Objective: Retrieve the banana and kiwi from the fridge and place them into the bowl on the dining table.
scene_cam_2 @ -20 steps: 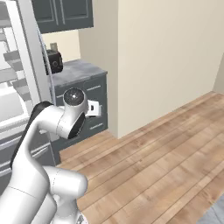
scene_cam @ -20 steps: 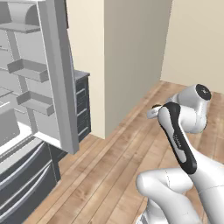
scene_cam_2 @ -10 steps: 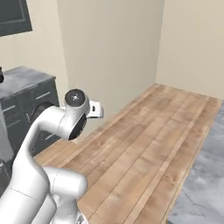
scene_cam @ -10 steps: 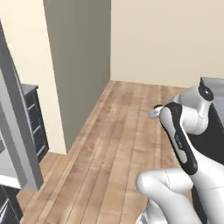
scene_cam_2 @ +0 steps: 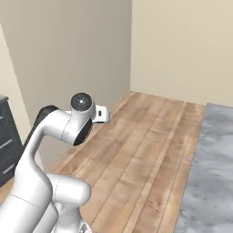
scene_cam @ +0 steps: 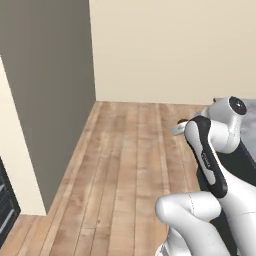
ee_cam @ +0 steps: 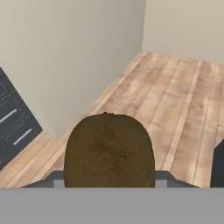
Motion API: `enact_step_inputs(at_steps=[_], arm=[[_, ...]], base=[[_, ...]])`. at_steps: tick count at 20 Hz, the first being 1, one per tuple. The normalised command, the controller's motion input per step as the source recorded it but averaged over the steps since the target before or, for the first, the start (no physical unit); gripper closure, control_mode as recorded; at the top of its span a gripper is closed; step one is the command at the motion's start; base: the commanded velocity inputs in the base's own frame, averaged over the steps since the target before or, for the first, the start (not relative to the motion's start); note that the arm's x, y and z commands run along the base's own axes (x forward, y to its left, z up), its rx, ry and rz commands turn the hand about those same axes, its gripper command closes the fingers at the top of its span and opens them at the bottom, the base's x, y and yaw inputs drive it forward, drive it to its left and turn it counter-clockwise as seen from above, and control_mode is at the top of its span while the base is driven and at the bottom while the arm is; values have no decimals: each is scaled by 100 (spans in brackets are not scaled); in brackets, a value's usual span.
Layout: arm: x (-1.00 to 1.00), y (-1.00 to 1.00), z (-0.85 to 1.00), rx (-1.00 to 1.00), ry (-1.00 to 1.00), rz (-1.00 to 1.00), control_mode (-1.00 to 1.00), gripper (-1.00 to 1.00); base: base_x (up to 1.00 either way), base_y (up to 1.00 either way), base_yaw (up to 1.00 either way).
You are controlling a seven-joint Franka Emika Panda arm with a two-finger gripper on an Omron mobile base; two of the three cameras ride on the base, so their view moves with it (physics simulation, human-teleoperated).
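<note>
Brown, fuzzy, roundish kiwi (ee_cam: 109, 151): item sits directly between the fingers at the bottom of the hand view, close to the camera, its domed top rising above them. Outline slightly wider than tall as seen here; the true long axis cannot be told, since the lower part is hidden by the grey gripper body. The fingertips themselves are hidden behind the fruit; only short grey stubs show just beside its left and right flanks.

Two-finger gripper (ee_cam: 109, 181): partly closed, jaws set at about the fruit's width and clamped on the kiwi.

White arm with dark joints (scene_cam: 212, 155): folded compactly above the base, elbow raised, forearm doubled back, hand carried high and pointing forward and slightly down over the floor. In the right base view the round dark-capped joint (scene_cam_2: 81, 119) stands uppermost, with a small white part of the hand projecting beyond it.

Light wooden plank floor (ee_cam: 175, 98): lies ahead of and below the fingers.

Beige wall corner (ee_cam: 144, 26): beyond the fingers, well apart from them.

Dark grey drawer cabinet with pale bar handles (ee_cam: 15, 124): to the left of the fingers in the hand view, well apart.

Grey marble-patterned surface (scene_cam_2: 209, 173): at the right edge of the right base view.
</note>
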Motion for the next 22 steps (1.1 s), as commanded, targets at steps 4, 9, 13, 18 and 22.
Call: enact_step_inputs(at_steps=[4, 9, 13, 18, 22], arm=[[0, 0, 0, 0, 0, 0, 100, 100], [0, 0, 0, 0, 0, 0, 100, 100], [0, 0, 0, 0, 0, 0, 100, 100], [0, 0, 0, 0, 0, 0, 100, 100], [0, 0, 0, 0, 0, 0, 100, 100]], base=[[100, 20, -34], [100, 38, -36], [100, 54, -39], [100, 70, -45], [100, 67, -52]])
